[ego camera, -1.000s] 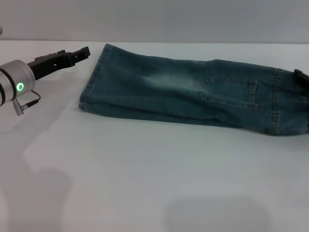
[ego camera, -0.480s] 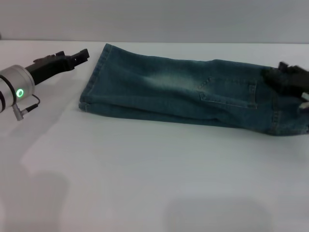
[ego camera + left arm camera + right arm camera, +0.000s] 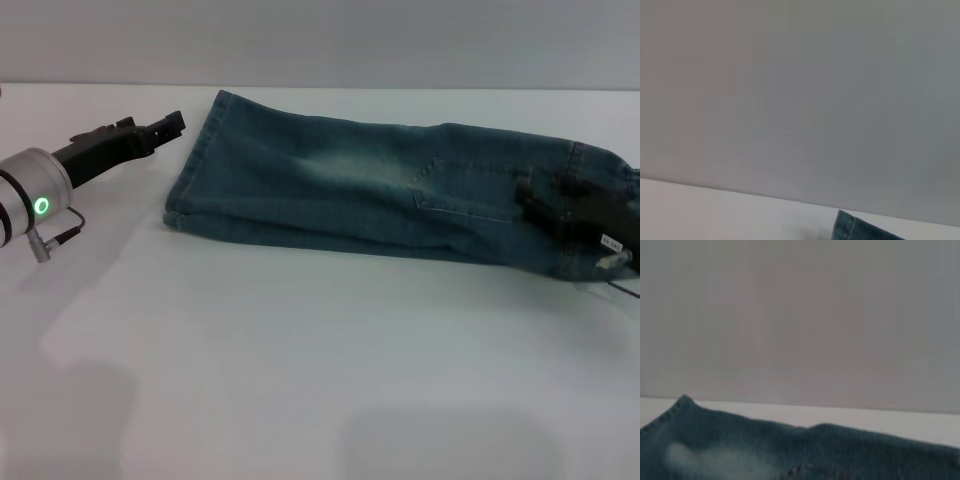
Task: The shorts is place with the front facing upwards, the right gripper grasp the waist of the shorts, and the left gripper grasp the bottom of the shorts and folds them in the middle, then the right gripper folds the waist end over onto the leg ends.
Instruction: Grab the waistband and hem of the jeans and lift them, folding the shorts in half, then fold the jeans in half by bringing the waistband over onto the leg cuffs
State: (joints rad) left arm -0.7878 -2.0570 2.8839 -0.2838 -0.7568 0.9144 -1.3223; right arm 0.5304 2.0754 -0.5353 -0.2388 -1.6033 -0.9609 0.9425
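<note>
Lying folded on the table (image 3: 300,380), shorts (image 3: 380,185) under right gripper (image 3: 575,210); jaws' state unclear.

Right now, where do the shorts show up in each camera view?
Head view: the shorts stretch across the far table.
Left wrist view: only a hem corner, at the lower edge.
Right wrist view: denim fills the lower part.
Shared landmark: the stitched leg hem.

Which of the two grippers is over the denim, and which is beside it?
The right gripper is over the shorts at the waist end; the left gripper is above the table beside the leg hems.
</note>
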